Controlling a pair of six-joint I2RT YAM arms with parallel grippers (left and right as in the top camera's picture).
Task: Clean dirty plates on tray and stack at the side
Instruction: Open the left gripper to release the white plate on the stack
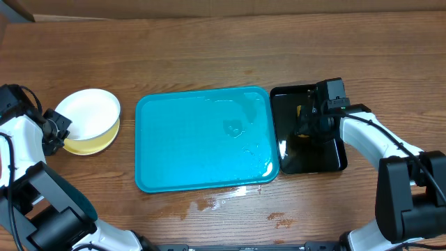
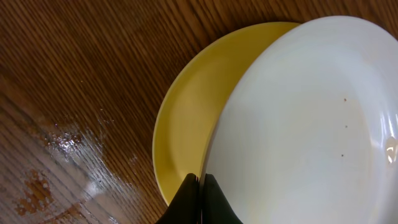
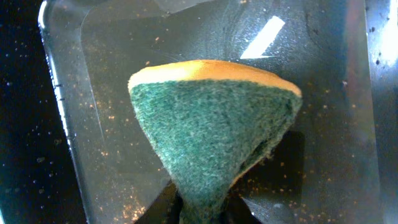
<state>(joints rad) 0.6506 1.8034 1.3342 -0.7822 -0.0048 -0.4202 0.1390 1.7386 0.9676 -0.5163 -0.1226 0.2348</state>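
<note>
Left hand: fingers pressing together at the rim of the white plate.
Right hand: pinching the green sponge over the black tray.
Plates: white plate held above the yellow plate, which sits on the worktop beside the left hand.
Turquoise tray: lying mid-worktop, glistening wet.

Room above the tray (a yellow plate sits nearby, a white one held above it).
</note>
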